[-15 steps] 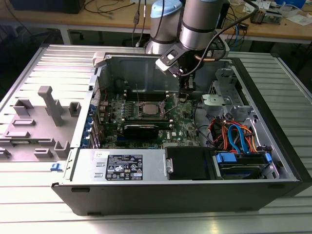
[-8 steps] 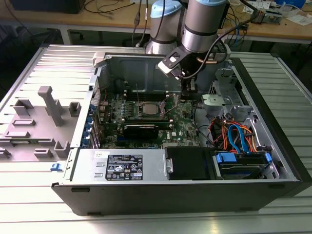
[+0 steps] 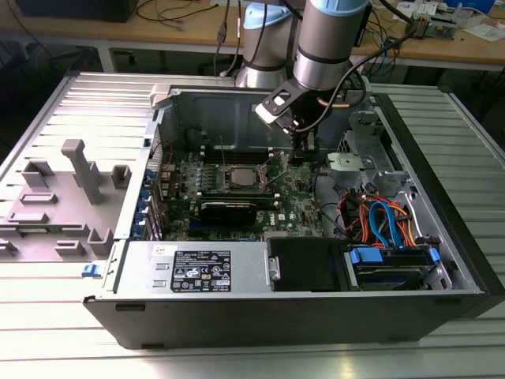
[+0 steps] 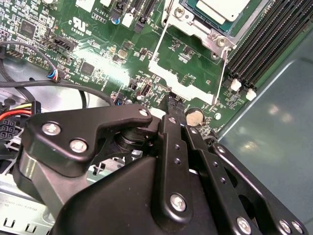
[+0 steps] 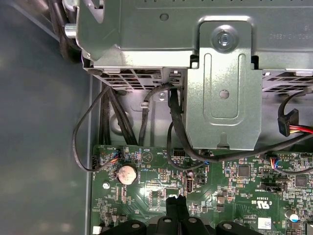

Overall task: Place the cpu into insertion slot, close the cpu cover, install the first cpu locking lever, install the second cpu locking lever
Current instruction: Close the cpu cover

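The cpu (image 4: pixel 221 7) is a pale silvery square lying in the insertion slot (image 3: pixel 241 176) on the green motherboard. The silver cpu cover (image 4: pixel 198 28) stands open, raised off it. A thin wire locking lever (image 4: pixel 224 68) runs along the socket's side, and in the exterior view one thin lever stands up beside the socket. My gripper (image 3: pixel 303 154) hangs just above the board, to the exterior view's right of the socket. Its black fingertips (image 5: pixel 176 190) are pressed together with nothing between them, close to a small port and apart from the socket.
A coin cell battery (image 5: pixel 128 159) sits on the board near the fingertips. Long black memory slots (image 4: pixel 274 44) flank the socket. A metal drive bracket (image 5: pixel 222 83) with cables rises behind the gripper. A black card (image 3: pixel 229 209) and the power supply (image 3: pixel 197 270) lie nearer the case front.
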